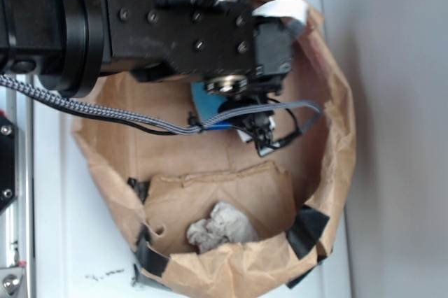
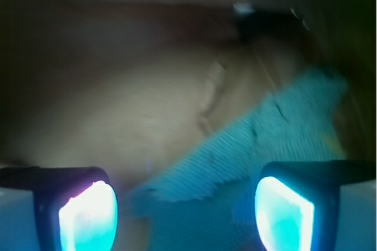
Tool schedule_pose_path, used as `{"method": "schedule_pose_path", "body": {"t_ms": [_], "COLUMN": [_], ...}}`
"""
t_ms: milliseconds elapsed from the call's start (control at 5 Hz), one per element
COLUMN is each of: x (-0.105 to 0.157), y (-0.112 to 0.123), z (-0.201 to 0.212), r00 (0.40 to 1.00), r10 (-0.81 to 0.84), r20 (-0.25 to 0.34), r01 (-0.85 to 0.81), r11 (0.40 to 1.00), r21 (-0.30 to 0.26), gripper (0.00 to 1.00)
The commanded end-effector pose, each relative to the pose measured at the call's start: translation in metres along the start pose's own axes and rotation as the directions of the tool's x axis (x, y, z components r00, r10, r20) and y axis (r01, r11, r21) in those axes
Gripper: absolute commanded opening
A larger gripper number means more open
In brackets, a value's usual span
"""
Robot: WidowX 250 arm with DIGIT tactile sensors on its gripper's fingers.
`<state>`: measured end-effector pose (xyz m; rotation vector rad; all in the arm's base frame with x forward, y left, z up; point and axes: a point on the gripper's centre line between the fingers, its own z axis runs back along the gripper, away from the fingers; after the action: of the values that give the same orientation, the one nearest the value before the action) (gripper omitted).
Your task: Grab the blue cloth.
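The blue cloth, a teal terry rag with ragged edges, lies on the brown paper floor of the bag and runs from the upper right down between my fingers. My gripper is open just above it, one pad left of the cloth, the other pad over its right part. In the exterior view only a small blue patch of the cloth shows under the black wrist, and the gripper hangs low inside the bag.
A crumpled brown paper bag with black tape at its rim walls the work area. A grey-white wad lies near the bag's front. A braided cable crosses the left side.
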<state>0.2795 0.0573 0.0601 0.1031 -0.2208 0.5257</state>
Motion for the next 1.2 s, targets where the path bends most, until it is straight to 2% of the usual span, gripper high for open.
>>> {"method": "schedule_pose_path", "body": {"t_ms": [0, 200, 400, 1000], "x": [0.003, -0.001, -0.003, 0.006], "y": [0.006, 0.008, 0.006, 0.004], "z": [-0.019, -0.022, -0.021, -0.029], "r00": [1.000, 1.000, 0.999, 1.000], "r10": [0.007, 0.014, 0.026, 0.018], "r20": [0.013, -0.027, -0.018, 0.003], "r01": [-0.008, -0.011, -0.025, -0.018], "r11": [0.999, 0.997, 0.996, 0.998], "r21": [0.049, 0.082, 0.086, 0.057], "gripper": [1.00, 1.00, 0.00, 0.00]}}
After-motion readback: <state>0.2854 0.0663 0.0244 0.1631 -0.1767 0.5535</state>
